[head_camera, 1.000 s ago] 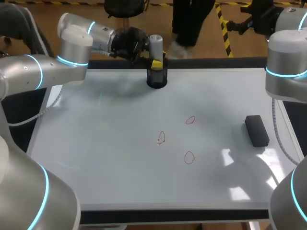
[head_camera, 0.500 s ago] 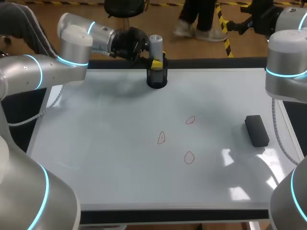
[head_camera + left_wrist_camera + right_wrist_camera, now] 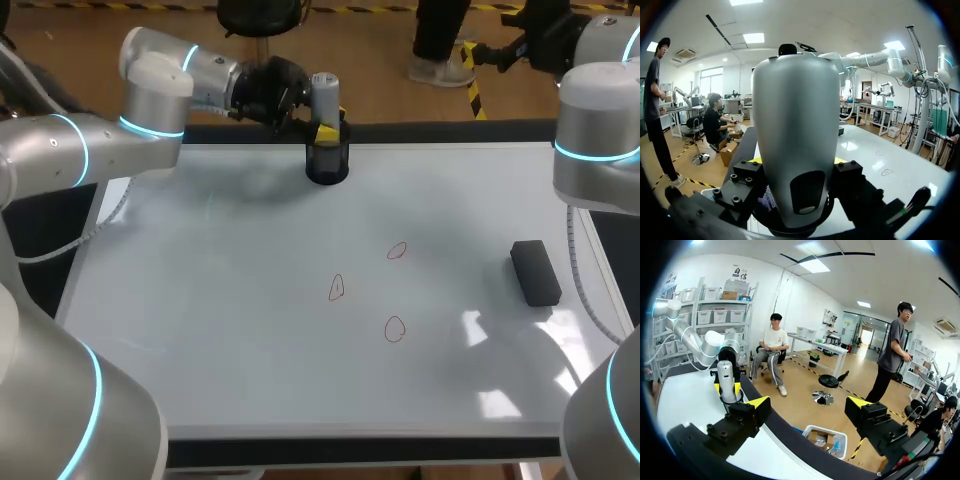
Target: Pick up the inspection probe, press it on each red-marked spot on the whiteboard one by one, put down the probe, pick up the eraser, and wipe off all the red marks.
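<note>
Standing silver-grey probe (image 3: 325, 95), black holder (image 3: 327, 168)

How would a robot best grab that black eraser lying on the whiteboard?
Across its two long sides, near the middle, coming straight down from above: the eraser lies flat on the whiteboard, a narrow block with both long sides free.
</note>
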`<state>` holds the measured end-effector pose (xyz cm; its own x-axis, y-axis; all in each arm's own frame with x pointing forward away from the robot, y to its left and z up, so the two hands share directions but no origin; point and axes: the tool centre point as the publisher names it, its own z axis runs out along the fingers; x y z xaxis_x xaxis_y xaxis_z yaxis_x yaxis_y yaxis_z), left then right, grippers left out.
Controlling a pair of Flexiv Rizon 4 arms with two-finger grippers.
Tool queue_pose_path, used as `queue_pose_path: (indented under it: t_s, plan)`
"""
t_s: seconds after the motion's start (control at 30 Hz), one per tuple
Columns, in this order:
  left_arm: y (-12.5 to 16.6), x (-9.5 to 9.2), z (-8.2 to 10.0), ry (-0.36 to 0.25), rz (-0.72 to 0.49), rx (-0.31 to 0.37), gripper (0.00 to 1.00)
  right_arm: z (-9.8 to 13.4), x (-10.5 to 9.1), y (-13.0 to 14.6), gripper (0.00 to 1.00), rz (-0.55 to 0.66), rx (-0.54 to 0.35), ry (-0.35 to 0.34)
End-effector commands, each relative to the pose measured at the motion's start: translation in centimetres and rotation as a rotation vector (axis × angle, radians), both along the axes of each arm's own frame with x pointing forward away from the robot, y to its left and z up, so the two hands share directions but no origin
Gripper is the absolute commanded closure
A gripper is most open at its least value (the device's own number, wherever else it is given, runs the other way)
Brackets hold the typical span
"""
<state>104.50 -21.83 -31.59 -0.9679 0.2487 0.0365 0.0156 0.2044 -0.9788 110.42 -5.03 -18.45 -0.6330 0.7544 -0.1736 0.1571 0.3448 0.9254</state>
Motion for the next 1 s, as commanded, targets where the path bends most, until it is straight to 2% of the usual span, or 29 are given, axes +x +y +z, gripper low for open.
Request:
queue_pose_path:
  t_s: [0.03,0.53,1.0]
  plan:
    - [0.0,-0.1,0.2,-0.002,0.002,0.001,1.00,0.0,0.0,0.0,0.00,0.000,0.000,0.000]
    - [-1.2,-0.2,3.1,-0.060,-0.036,0.011,1.00,0.0,0.0,0.0,0.00,0.000,0.000,0.000]
    - [-0.7,0.2,5.2,-0.102,-0.034,0.016,1.00,0.0,0.0,0.0,0.00,0.000,0.000,0.000]
